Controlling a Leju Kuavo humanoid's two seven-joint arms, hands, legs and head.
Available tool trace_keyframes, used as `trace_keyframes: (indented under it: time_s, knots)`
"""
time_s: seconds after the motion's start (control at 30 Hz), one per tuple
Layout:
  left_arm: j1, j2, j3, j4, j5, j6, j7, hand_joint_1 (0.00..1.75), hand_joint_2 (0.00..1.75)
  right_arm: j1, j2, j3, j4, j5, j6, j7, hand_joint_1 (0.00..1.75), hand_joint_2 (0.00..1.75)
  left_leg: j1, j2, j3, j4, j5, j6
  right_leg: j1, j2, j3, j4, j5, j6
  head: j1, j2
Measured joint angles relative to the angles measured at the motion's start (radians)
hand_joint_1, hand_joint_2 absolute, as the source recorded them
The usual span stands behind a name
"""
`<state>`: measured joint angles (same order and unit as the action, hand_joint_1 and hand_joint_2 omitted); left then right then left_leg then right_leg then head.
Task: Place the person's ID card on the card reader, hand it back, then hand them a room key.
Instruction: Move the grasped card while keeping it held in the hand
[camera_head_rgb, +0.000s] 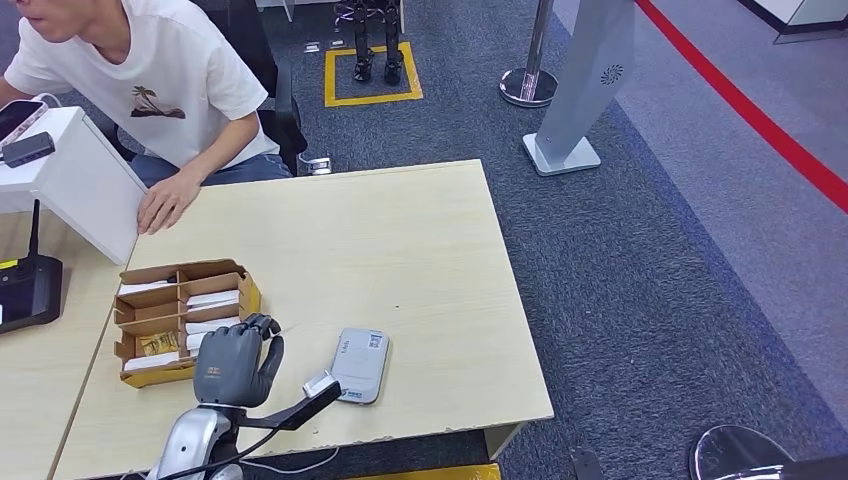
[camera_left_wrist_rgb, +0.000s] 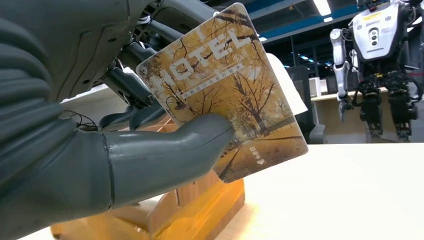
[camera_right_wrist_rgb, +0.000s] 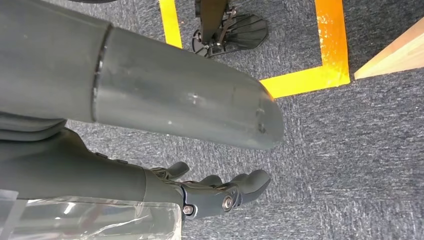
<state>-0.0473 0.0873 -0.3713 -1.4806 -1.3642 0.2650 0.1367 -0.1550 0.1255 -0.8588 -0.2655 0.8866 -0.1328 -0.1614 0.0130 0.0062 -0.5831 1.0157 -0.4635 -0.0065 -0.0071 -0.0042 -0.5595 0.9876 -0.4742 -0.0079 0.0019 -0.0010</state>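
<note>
Left robot hand (camera_left_wrist_rgb: 100, 150) pinches room key (camera_left_wrist_rgb: 225, 95) above cardboard box (camera_head_rgb: 185, 315); right robot hand (camera_right_wrist_rgb: 210, 195) empty, fingers apart.

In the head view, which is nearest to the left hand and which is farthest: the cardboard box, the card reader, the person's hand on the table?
1. Cardboard box, right beside the left hand.
2. Card reader, to the hand's right.
3. Person's hand, at the table's far edge.

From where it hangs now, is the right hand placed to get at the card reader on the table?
Probably not as it stands: the right hand hangs open over the carpet below the table edge, away from the card reader. The arm would have to lift first.
</note>
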Motion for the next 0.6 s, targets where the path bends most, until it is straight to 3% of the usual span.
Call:
trace_keyframes:
  time_s: [0.33, 0.6]
  knots:
    - [-0.114, -0.046, 0.016, 0.098, 0.011, -0.004, -0.040, 1.75, 1.75, -0.013, 0.000, 0.026, 0.000, 0.005, 0.002, 0.009, 0.00, 0.00, 0.000, 0.000, 0.000, 0.000, 0.000, 0.000, 0.000, 0.000, 0.000, 0.000, 0.000, 0.000, 0.000, 0.000]
    - [-0.131, -0.097, 0.009, 0.159, 0.050, -0.011, -0.074, 1.75, 1.75, -0.016, 0.000, 0.038, 0.000, -0.006, 0.001, 0.009, 0.00, 0.00, 0.000, 0.000, 0.000, 0.000, 0.000, 0.000, 0.000, 0.000, 0.000, 0.000, 0.000, 0.000, 0.000, 0.000]
